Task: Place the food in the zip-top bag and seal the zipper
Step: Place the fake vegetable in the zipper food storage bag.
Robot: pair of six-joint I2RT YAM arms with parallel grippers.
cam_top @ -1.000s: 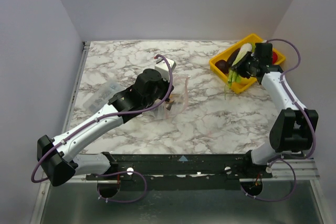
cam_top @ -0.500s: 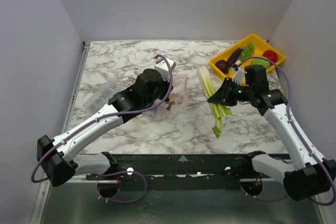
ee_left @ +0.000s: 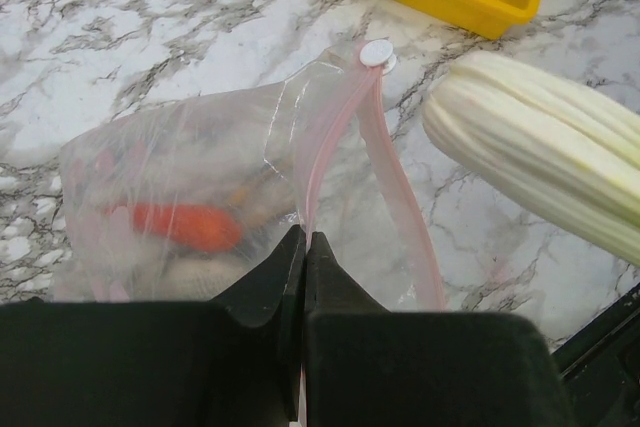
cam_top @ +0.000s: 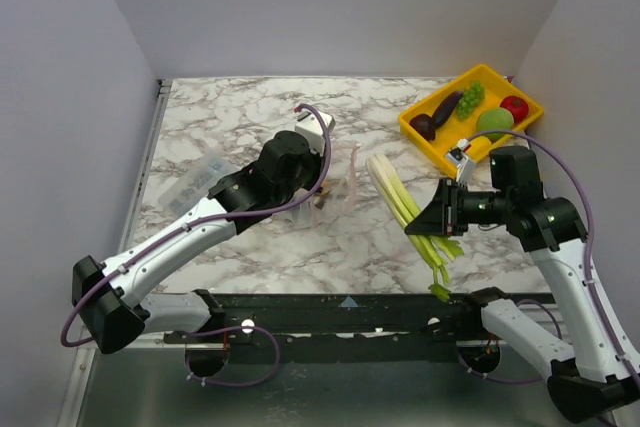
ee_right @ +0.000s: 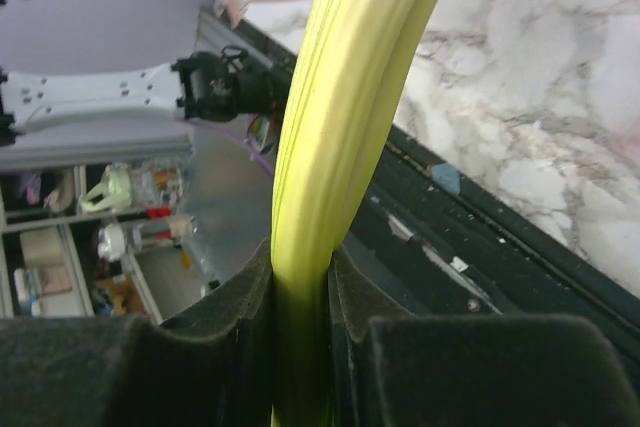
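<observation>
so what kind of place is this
Probably a robot test bench in a lab: plain walls box in a marble-look table, toy food sits in a yellow tray, and cluttered shelves show beyond.

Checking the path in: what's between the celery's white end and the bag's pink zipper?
Only bare marble table, shown in the left wrist view; the celery and the zipper are apart.

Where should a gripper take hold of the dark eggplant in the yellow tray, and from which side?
Grip the eggplant across its slim middle, coming straight down from above. It lies flat and diagonal in the yellow tray, so close crosswise to its length; the tray walls likely block a sideways approach.
</observation>
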